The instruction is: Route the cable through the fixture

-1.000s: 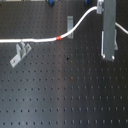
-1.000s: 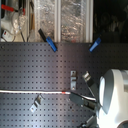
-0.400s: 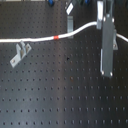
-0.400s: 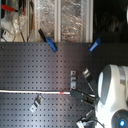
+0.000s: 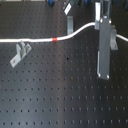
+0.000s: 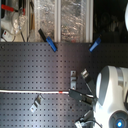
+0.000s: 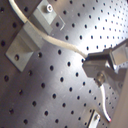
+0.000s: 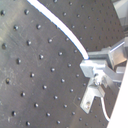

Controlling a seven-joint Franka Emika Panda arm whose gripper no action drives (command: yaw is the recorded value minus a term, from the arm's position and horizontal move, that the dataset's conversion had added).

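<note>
- Cable, a long thin flexible white cord (image 5: 30,40) with one short red band (image 5: 56,38), lies across the black perforated metal tabletop (image 5: 60,95) in the first exterior view, running from the first exterior view's left edge, rising past the band and curving up to the robot's grey metal gripper (image 5: 104,75).
- In the first wrist view the cord (image 7: 55,41) passes through the jaws, which are clenched on it; the second wrist view shows the same, the cord (image 8: 60,29) meeting the gripper (image 8: 92,70) with no slack at the grip.
- One small grey bent-metal bracket (image 5: 20,53) stands just below the cord's line in the first exterior view, apart from it; a second upright bracket (image 5: 70,24) stands just behind the rising part. The cord is not yet seated in either, as far as I can tell.
- In the first wrist view the cord passes over a grey angled bracket (image 7: 30,37); whether it touches cannot be told.
- Judged risks:
  - the cord could ride over a bracket instead of dropping into its slot if the gripper carries it too high;
  - a pull with the far end dragging could slide the cord through the jaws;
  - the gripper body could knock the nearer bracket when lowering, since they stand close.
</note>
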